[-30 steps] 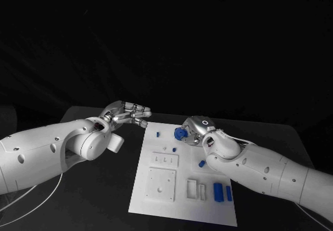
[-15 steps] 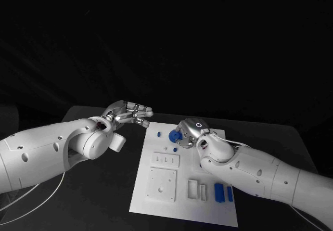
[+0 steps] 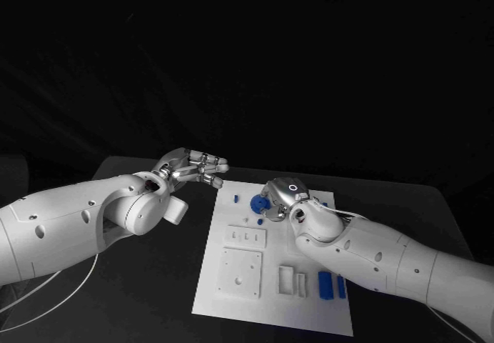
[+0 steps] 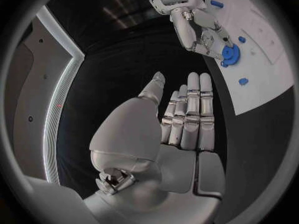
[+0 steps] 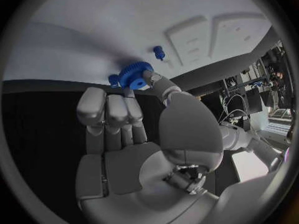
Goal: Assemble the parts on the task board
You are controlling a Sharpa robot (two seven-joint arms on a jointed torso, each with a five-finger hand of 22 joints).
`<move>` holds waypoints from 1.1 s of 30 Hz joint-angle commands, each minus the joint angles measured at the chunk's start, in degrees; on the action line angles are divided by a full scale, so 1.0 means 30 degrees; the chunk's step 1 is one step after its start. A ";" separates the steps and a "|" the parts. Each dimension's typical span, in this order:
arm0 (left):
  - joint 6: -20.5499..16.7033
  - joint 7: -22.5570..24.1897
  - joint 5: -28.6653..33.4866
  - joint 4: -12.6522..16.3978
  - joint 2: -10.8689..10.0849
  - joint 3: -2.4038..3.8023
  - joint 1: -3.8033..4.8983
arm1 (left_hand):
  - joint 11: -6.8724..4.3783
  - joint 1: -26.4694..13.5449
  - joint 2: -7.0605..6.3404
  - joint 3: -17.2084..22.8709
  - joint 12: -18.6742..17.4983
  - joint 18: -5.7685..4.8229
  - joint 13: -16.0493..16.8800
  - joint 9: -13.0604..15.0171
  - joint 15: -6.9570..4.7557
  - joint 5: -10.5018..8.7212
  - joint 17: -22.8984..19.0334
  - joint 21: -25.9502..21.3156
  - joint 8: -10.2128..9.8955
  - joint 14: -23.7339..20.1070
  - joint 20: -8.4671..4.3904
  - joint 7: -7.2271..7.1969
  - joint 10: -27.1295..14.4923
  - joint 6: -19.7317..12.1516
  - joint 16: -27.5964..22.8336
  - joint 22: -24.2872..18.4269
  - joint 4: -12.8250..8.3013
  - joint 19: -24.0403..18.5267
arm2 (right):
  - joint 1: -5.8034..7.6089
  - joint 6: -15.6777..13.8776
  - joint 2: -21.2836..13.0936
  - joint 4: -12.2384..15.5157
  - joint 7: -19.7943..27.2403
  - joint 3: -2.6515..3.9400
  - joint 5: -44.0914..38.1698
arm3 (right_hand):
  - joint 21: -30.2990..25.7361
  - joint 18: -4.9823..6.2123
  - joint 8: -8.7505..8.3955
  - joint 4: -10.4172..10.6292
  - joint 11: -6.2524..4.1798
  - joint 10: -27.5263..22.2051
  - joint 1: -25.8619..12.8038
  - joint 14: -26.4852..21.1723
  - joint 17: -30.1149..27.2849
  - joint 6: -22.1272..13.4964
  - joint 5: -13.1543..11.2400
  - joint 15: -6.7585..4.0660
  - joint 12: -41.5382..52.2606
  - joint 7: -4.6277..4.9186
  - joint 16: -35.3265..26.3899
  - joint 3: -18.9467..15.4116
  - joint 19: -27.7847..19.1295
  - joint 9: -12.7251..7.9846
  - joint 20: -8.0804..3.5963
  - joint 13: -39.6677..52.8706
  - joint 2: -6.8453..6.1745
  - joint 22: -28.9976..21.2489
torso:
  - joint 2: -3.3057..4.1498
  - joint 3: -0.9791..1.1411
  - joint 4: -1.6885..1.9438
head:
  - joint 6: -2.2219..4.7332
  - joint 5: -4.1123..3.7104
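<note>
Your right hand holds a blue gear pinched between thumb and fingers, low over the far end of the task board. You carry it that way, I judge, so its toothed rim stays free and its bore can be lined up with a seat on the board. A small blue peg stands on the board just beside the gear, and another small blue part sits right against the gear's other side; I cannot tell whether the gear already touches the board.

Your left hand hangs off the board's far left corner, over the black table, holding nothing, its fingers straight and close together beside the thumb. It looks parked there to keep clear of the working hand.

Two blue bars lie at the board's near right, well apart from the gear, waiting their turn.
</note>
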 commanded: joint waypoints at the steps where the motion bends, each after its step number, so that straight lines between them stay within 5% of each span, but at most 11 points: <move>1: 0.0284 0.0093 -0.0055 0.0010 0.0051 0.0018 0.0029 | -0.0051 0.0181 -0.0024 0.0064 -0.0090 0.0113 0.0005 0.0030 -0.0035 -0.0011 0.0010 0.0128 0.0036 0.0039 0.0029 0.0014 -0.0121 -0.0093 -0.0035 -0.0021 -0.0004 -0.0150 | -0.0015 0.0298 0.0057 -0.0193 -0.0027 -0.0049 -0.0300 | 0.0045 -0.0226 0.0041 0.0003 0.0035 0.0027 0.0099 0.0000 -0.0036 0.0306 -0.0129 -0.0108 -0.0119 -0.0144 -0.0016 0.0087 0.0849 0.0150 -0.0108 0.0377 0.0012 0.2396 | 0.0003 0.0007 0.0012 | -0.0001 -0.0031; 33: 0.0472 -0.0034 -0.0057 -0.0093 0.0169 0.0018 0.0031 | -0.0045 0.0147 -0.0042 0.0042 -0.0089 0.0111 0.0006 0.0030 -0.0025 -0.0015 0.0000 0.0171 0.0036 0.0025 0.0042 0.0013 -0.0162 -0.0134 -0.0055 -0.0106 0.0020 -0.0183 | 0.0005 0.0707 0.0641 -0.1078 -0.0626 -0.0125 -0.0379 | 0.0017 -0.0211 0.0037 -0.0016 0.0062 -0.0069 0.0064 -0.0032 -0.0165 0.0175 -0.0326 -0.0090 -0.0326 -0.0101 -0.0141 0.0128 0.0839 0.0094 -0.0085 0.0286 0.0031 0.2394 | 0.0005 0.0002 -0.0004 | 0.0004 0.0002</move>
